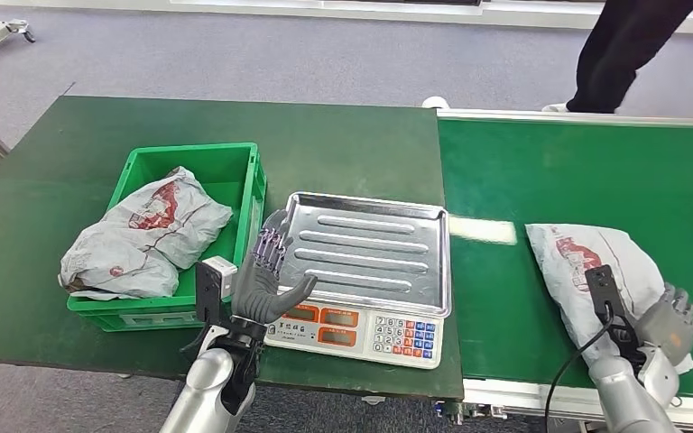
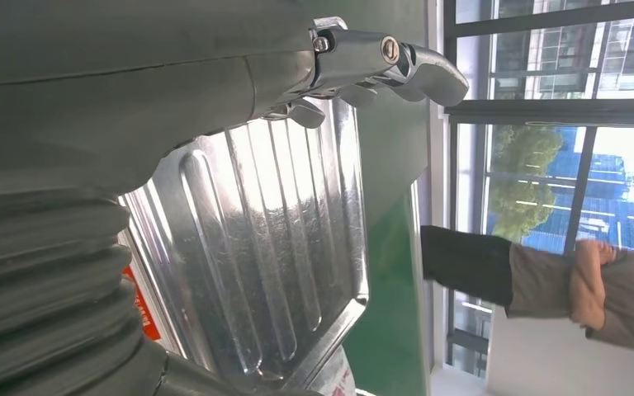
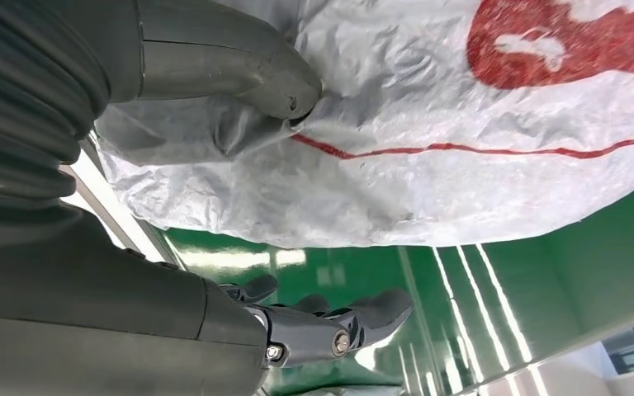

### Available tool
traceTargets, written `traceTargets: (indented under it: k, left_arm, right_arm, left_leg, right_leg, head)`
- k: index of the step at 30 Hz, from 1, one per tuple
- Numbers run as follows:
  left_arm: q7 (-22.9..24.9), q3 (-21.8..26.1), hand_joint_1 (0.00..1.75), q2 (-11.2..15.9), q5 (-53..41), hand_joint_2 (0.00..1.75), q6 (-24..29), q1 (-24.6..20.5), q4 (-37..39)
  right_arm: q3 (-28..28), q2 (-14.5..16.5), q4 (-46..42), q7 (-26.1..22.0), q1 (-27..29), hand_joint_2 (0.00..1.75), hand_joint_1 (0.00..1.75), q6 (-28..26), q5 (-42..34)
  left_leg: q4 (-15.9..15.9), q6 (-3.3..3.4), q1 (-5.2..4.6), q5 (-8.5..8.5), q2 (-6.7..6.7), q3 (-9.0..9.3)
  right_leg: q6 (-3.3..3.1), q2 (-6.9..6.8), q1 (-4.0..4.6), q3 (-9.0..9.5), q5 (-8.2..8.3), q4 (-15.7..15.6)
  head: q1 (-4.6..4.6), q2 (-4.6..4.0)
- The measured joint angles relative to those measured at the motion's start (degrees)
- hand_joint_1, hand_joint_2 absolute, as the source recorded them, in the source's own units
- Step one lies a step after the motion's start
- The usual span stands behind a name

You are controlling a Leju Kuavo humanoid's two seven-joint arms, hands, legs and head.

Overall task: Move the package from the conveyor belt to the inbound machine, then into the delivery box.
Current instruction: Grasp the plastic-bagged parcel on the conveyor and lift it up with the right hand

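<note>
Pkg (image 1: 595,271): grey-white crumpled poly bag w/ red print, lying flat on the green belt (image 1: 577,180), near its front edge, on my right side. My right hand (image 1: 668,325) sits at the pkg's near-right corner. In the right wrist view the thumb (image 3: 231,70) presses into the bag's film (image 3: 462,124) and dents it, while the fingers (image 3: 338,318) are spread over the belt, apart from the bag; I see no closed grip, so I call this hand open, touching only.

Bin (image 1: 253,194): green crate on the dark table (image 1: 45,198), holds two similar grey bags (image 1: 144,234).

Scale (image 1: 361,271): steel tray on top, bare; keypad at front. My left hand (image 1: 266,280) hangs over the tray's near-left corner, fingers apart, holding nothing.

Left wrist view adds a person (image 2: 561,285) w/ folded arms by the windows; head view shows dark legs (image 1: 627,50) beyond the belt.
</note>
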Motion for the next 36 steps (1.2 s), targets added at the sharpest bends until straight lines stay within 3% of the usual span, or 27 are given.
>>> traceTargets:
  k: [5, 10, 14, 19, 20, 23, 24, 36]
  left_arm:
    - [0.01, 0.00, 0.00, 0.00, 0.00, 1.75, 0.00, 0.00, -0.01]
    - [0.41, 0.01, 0.00, -0.11, -0.01, 1.75, -1.34, -0.47, 0.01]
    - [0.56, 0.00, 0.00, -0.13, 0.00, 1.75, -1.68, -0.60, 0.01]
    - [0.40, 0.01, 0.00, -0.11, 0.11, 1.75, -1.87, -0.60, 0.01]
    - [0.33, 0.01, 0.00, -0.11, 0.17, 1.75, -1.87, -0.58, 0.01]
    - [0.12, 0.01, 0.00, -0.10, 0.38, 1.75, -1.86, -0.44, 0.01]
    - [0.05, 0.01, 0.00, -0.08, 0.42, 1.75, -1.84, -0.36, 0.00]
    - [-1.05, 0.66, 0.00, 0.17, 0.07, 1.75, -0.66, 1.76, -1.49]
  right_arm:
    - [0.00, -0.03, 0.13, 0.01, -0.02, 1.75, 0.00, 0.03, 0.00]
    - [0.00, -0.21, 4.28, 9.01, -2.52, 1.75, 0.00, 16.65, 5.69]
    - [0.13, 0.11, 6.44, 11.73, -3.49, 1.75, 0.00, 20.90, 8.38]
    - [0.55, 1.11, 7.68, 12.53, -4.20, 1.75, 0.00, 21.83, 10.09]
    - [0.57, 1.29, 7.81, 12.41, -4.31, 1.75, 0.11, 21.86, 10.20]
    - [0.57, 1.70, 8.12, 11.07, -4.59, 1.75, 1.42, 21.83, 10.03]
    - [0.56, 1.81, 8.18, 10.15, -4.62, 1.75, 1.75, 21.67, 9.76]
    - [-1.36, 3.83, 6.56, -5.39, -4.64, 1.75, 1.75, 10.77, 5.34]
  left_leg:
    - [0.00, 0.00, 0.00, 0.00, 0.00, 0.00]
    - [0.00, 0.00, 0.00, 0.01, 0.01, 0.02]
    - [0.00, 0.01, 0.01, 0.01, 0.01, 0.05]
    - [0.00, 0.02, 0.03, -0.01, 0.02, 0.15]
    - [0.00, 0.03, 0.03, -0.02, 0.03, 0.16]
    - [0.01, 0.06, 0.03, -0.04, 0.03, 0.24]
    - [0.01, 0.07, 0.03, -0.04, 0.03, 0.25]
    - [0.01, 0.01, 0.02, 0.01, 0.11, 0.22]
  right_leg:
    - [0.00, 0.00, 0.00, 0.00, 0.00, 0.00]
    - [0.00, 0.00, 0.01, 0.01, 0.00, 0.00]
    - [0.00, 0.00, 0.02, 0.05, 0.00, 0.00]
    - [0.05, 0.02, 0.05, 0.18, -0.04, -0.01]
    - [0.05, 0.02, 0.05, 0.20, -0.04, -0.01]
    - [0.06, 0.01, 0.04, 0.27, -0.04, -0.01]
    - [0.07, 0.02, 0.04, 0.29, -0.03, -0.01]
    - [0.06, 0.08, 0.03, 0.22, 0.04, -0.01]
  head:
    - [0.01, 0.00]
    - [-0.01, 0.00]
    - [-0.01, 0.00]
    - [-0.01, 0.00]
    - [-0.01, 0.00]
    - [-0.01, 0.00]
    - [-0.01, 0.00]
    - [-0.01, 0.00]
